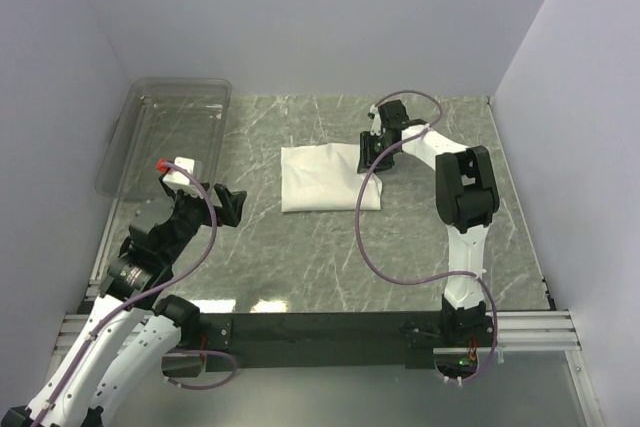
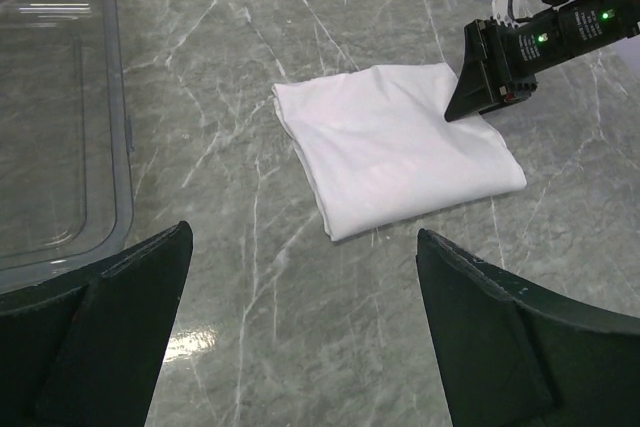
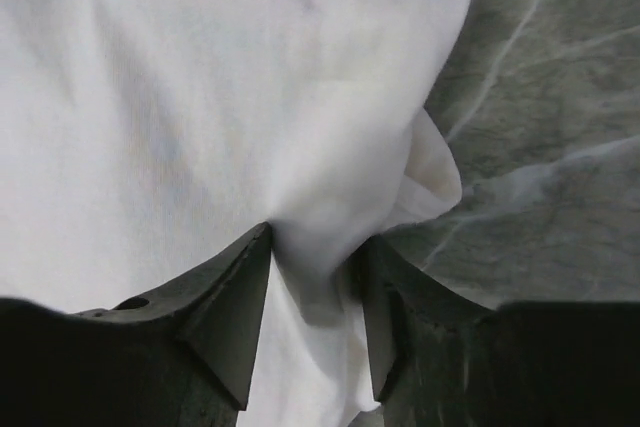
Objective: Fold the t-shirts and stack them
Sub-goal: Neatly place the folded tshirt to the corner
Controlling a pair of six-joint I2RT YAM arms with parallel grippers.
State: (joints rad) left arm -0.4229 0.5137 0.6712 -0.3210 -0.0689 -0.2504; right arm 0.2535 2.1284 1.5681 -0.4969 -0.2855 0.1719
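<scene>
A white t-shirt [image 1: 318, 177] lies folded into a rectangle on the marble table, its print hidden. It also shows in the left wrist view [image 2: 395, 147]. My right gripper [image 1: 372, 159] is at the shirt's right edge, and in the left wrist view it [image 2: 465, 102] rests on the far right corner. In the right wrist view the t-shirt [image 3: 200, 97] fills the frame and my right gripper [image 3: 318, 237] is closing on a bunched fold of it. My left gripper [image 1: 232, 202] is open and empty above bare table left of the shirt; its own view shows it [image 2: 303, 237] short of the shirt's near edge.
A clear plastic bin [image 1: 180, 82] stands at the far left of the table, and its wall [image 2: 120, 147] is close on the left of my left gripper. A purple cable [image 1: 365, 237] hangs from the right arm over the table.
</scene>
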